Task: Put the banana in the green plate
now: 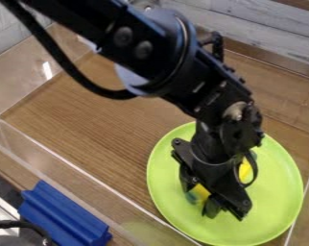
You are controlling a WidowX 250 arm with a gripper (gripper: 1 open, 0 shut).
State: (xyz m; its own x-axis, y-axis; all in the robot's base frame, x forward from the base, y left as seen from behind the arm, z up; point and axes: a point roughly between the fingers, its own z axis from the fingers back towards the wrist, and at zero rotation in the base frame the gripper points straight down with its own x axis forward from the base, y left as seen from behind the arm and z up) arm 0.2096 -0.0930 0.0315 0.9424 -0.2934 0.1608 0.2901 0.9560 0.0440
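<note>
The green plate [283, 206] lies on the wooden table at the lower right. My black gripper [215, 200] points straight down onto its middle. The banana [247, 172] lies between the fingers, low on the plate. Its yellow shows on the right of the gripper, and a small yellow bit shows on the left. The gripper is shut on the banana. The arm hides most of the banana and the middle of the plate.
A blue block-like object [61, 219] sits at the lower left, outside a clear plastic wall [19, 144] that borders the wooden table [106, 125]. A pale wall runs along the back.
</note>
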